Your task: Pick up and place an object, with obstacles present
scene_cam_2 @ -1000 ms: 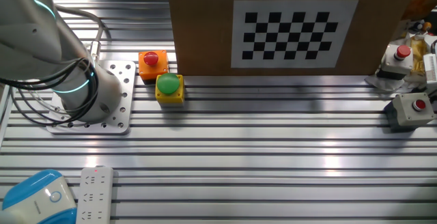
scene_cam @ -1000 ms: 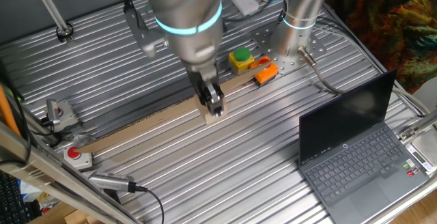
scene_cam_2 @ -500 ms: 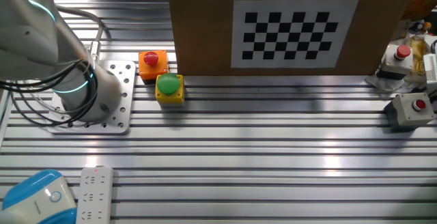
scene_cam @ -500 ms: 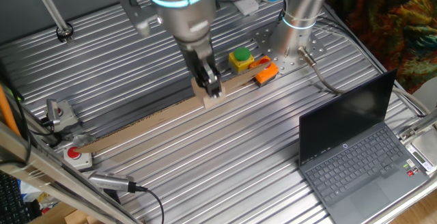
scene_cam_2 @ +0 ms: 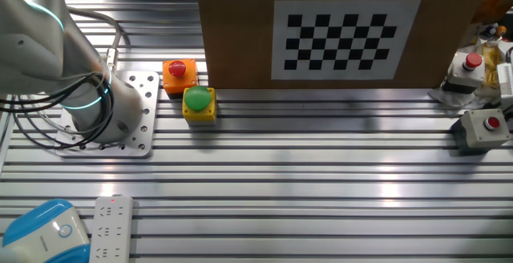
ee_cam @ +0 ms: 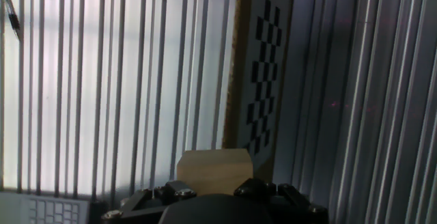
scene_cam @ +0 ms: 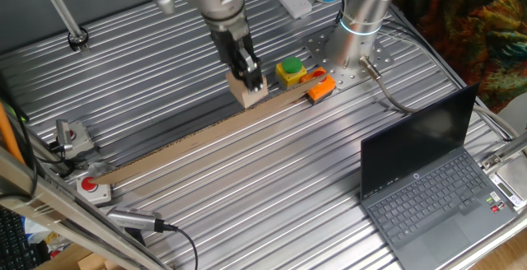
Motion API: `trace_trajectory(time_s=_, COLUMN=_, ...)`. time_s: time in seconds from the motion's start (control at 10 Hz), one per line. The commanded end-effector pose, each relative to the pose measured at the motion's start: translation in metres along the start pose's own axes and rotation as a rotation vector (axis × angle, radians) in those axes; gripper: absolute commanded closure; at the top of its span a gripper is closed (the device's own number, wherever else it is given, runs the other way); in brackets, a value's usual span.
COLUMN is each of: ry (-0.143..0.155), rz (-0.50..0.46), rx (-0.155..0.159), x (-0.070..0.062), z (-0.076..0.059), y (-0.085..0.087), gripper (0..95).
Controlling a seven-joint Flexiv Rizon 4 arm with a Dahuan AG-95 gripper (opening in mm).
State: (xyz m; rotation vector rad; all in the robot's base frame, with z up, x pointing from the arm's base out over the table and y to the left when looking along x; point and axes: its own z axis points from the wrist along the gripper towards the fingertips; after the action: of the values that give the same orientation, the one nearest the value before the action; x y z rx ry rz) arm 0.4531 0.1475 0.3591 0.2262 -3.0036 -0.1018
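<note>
In one fixed view the object, a small tan block [scene_cam: 246, 96], hangs in the air with my gripper [scene_cam: 250, 81] shut on it. It sits just over the obstacle, a long low tan strip [scene_cam: 181, 145] that runs diagonally across the table. The hand view shows the block [ee_cam: 214, 169] right in front of the dark gripper body, with the strip's checkerboard face [ee_cam: 263, 74] beyond it. The other fixed view shows that checkerboard board [scene_cam_2: 345, 38] face on; the gripper and block are out of that view.
A yellow box with a green button [scene_cam: 290, 71] and an orange piece [scene_cam: 321, 87] sit near the strip's right end, by the arm's base [scene_cam: 360, 31]. A laptop [scene_cam: 428, 179] stands open at the right. Button boxes [scene_cam: 72, 134] and cables lie at the left edge.
The gripper has risen with the block, moving from the strip's near side up and back over it. The strip and the other things have not moved.
</note>
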Motion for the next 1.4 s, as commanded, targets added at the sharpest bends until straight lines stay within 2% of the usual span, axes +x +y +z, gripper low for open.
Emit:
trace_trajectory(time_s=0.1, ry=-0.005, rz=-0.03, rx=0.003, x=0.008, z=0.004, y=-0.016, gripper=95.0)
trace_trajectory(time_s=0.3, ry=-0.006, rz=-0.059, rx=0.002, x=0.017, z=0.007, y=-0.033, gripper=95.0)
trace_trajectory(time_s=0.6, ry=-0.003, rz=-0.064, rx=0.015, x=0.024, z=0.015, y=-0.047, gripper=95.0)
trace_trajectory(time_s=1.0, ry=0.0, rz=-0.05, rx=0.025, x=0.024, z=0.023, y=-0.051, gripper=95.0)
trace_trajectory(time_s=1.1, ry=0.003, rz=-0.043, rx=0.036, x=0.024, z=0.028, y=-0.053, gripper=95.0)
trace_trajectory(time_s=1.2, ry=0.006, rz=-0.038, rx=0.046, x=0.025, z=0.029, y=-0.053, gripper=95.0)
trace_trajectory(time_s=1.4, ry=0.005, rz=-0.034, rx=0.047, x=0.027, z=0.03, y=-0.053, gripper=95.0)
